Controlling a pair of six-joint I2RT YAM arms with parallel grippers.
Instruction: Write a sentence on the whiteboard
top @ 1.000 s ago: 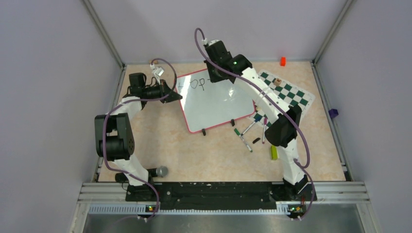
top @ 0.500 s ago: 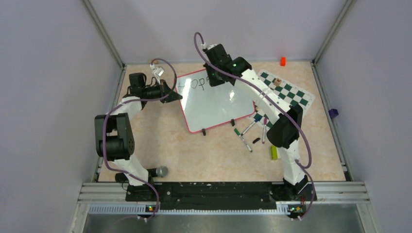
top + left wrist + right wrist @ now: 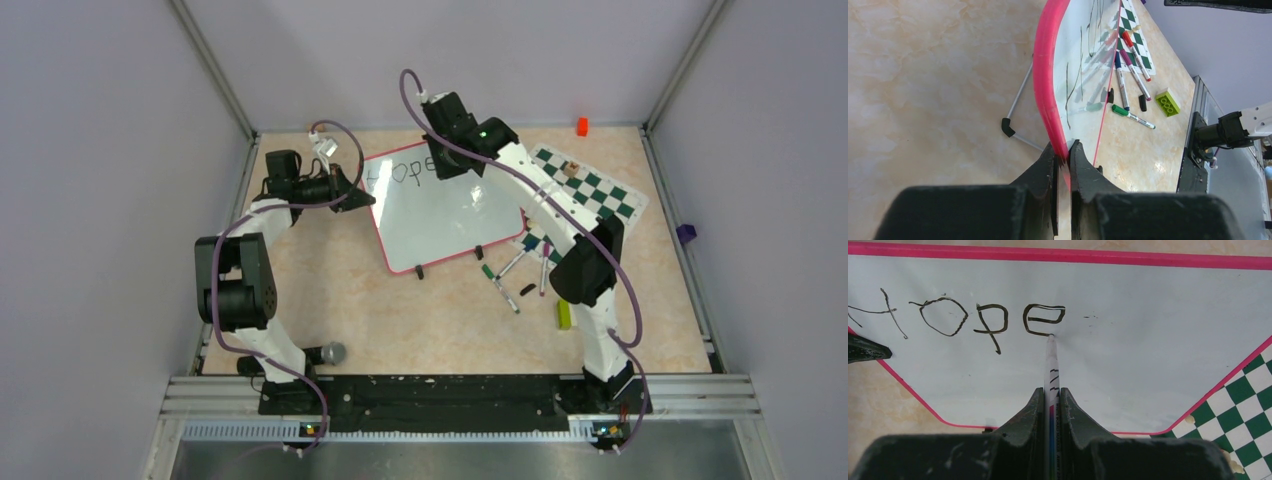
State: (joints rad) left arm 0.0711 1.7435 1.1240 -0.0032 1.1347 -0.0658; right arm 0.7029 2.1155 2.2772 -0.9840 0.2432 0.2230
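The whiteboard (image 3: pixel 445 220) lies tilted on the table, white with a pink rim (image 3: pixel 1044 75). Of the sentence (image 3: pixel 400 172), one dark word, "Hope" (image 3: pixel 994 330), stands along the board's far edge. My left gripper (image 3: pixel 358 196) is shut on the board's left rim, which shows pinched between the jaws in the left wrist view (image 3: pixel 1064 152). My right gripper (image 3: pixel 446 160) is shut on a white marker (image 3: pixel 1051 365). The marker's tip touches the board at the bottom of the "e". Both jaws (image 3: pixel 1051 392) press on the marker's barrel.
A green-and-white chess mat (image 3: pixel 592 190) lies right of the board. Several loose markers (image 3: pixel 505 285) and a black cap (image 3: pixel 527 289) lie near the board's front right corner, with a lime brick (image 3: pixel 564 315) beside them. An orange block (image 3: pixel 581 125) sits far right.
The right gripper has moved slightly towards the front, and the letter "e" has been added after "Hop". The left gripper has stayed on the rim.
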